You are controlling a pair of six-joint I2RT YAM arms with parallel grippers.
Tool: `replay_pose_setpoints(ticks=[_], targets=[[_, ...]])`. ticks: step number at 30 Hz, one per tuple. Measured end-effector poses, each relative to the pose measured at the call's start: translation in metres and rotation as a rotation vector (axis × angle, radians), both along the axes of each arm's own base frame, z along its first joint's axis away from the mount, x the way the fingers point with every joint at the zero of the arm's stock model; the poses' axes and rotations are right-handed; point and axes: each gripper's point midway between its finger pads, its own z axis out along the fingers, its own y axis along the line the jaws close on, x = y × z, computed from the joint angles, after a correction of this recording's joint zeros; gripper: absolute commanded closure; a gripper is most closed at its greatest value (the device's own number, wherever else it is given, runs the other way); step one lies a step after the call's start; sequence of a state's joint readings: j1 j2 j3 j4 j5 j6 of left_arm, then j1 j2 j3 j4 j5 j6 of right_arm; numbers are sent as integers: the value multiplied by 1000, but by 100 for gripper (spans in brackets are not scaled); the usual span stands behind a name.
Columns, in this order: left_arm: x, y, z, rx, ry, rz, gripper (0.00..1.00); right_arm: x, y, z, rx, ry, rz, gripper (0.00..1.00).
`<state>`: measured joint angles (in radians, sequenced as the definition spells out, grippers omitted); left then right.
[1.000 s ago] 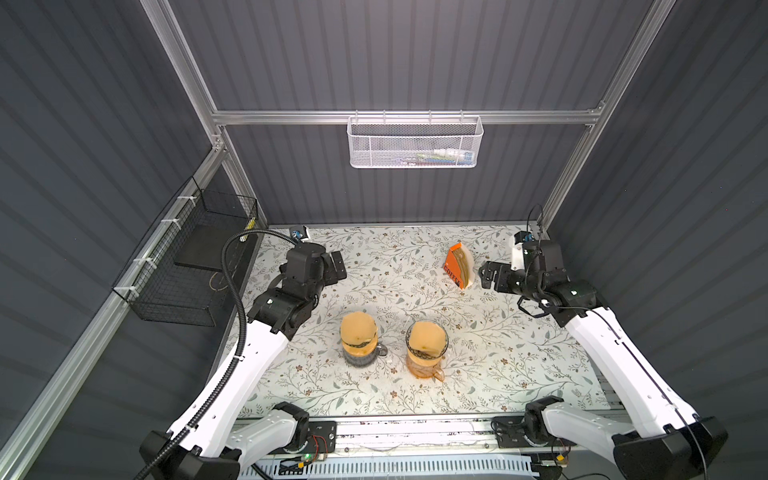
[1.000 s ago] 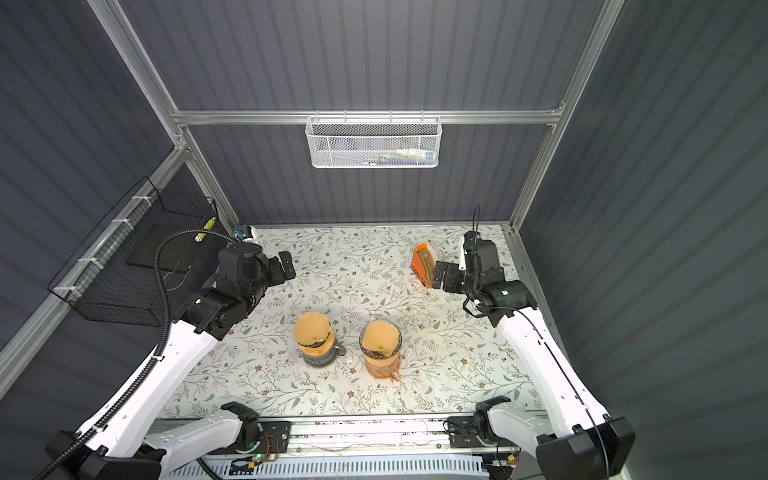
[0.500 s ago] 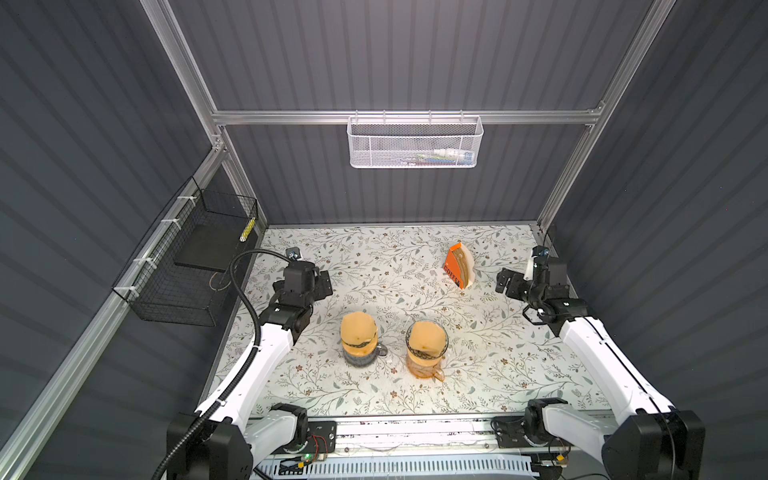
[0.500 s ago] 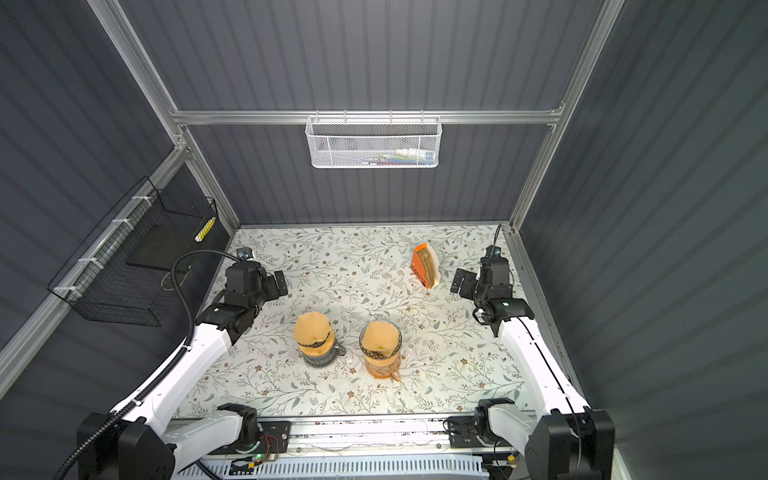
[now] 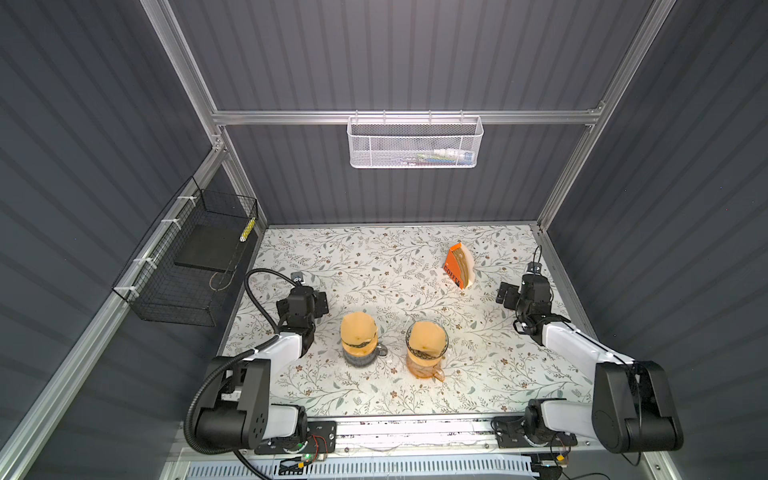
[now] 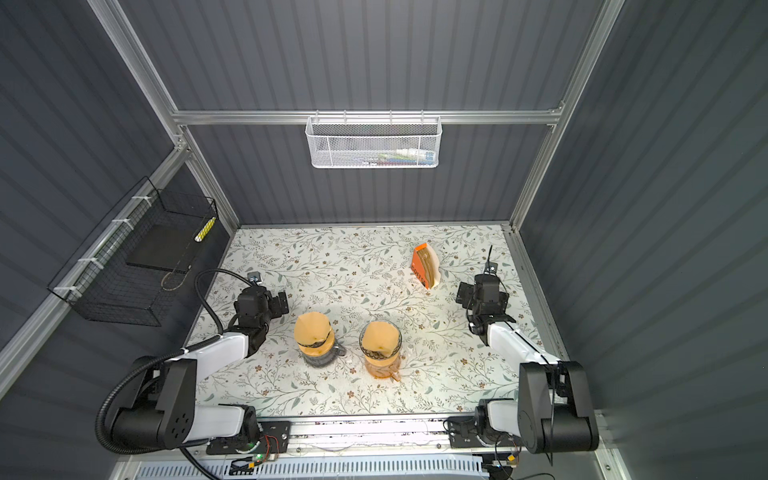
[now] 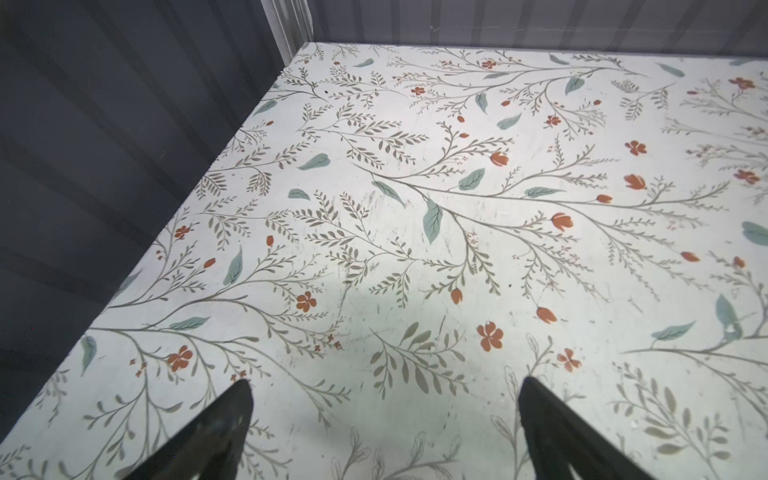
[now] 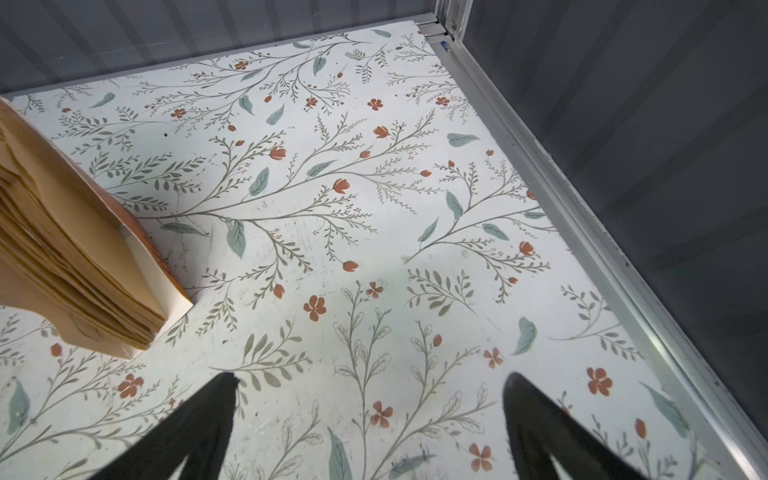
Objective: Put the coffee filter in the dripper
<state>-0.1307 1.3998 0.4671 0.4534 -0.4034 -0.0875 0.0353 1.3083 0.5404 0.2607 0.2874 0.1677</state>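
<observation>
Coffee filter (image 5: 428, 338) is sitting in the amber dripper (image 5: 424, 368). Left tool (image 7: 385, 380) and right tool (image 8: 370, 374) are gaping wide, empty. It looks seated, so staying well clear is the safest course.

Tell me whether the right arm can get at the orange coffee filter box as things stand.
Probably yes: the open right gripper sits close beside the coffee filter box, with only bare table between them.

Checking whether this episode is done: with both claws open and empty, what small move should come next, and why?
Probably none beyond coming to rest. The grey dripper and the orange dripper each hold a brown filter; the left claw and right claw stand open over bare table, clear of the filter pack.
</observation>
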Motion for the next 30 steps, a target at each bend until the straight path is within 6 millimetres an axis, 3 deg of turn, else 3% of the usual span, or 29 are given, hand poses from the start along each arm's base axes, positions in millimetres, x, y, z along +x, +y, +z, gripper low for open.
replay_pose_setpoints(ticks=[4,8,15,17,30], targets=[[9,1,-3,16,-62,-10,0,1,-2,-7,-30,-53,10,1],[20,1,-6,15,-102,-20,0,9,-2,0,-60,-134,31,1],[28,-9,-42,3,-56,-94,0,7,-11,-5,-38,-239,47,1],[31,-12,-42,-8,-55,-118,0,4,-10,-12,-30,-222,59,1],[38,-16,-35,-28,-80,-150,0,12,-5,8,-25,-318,88,1]])
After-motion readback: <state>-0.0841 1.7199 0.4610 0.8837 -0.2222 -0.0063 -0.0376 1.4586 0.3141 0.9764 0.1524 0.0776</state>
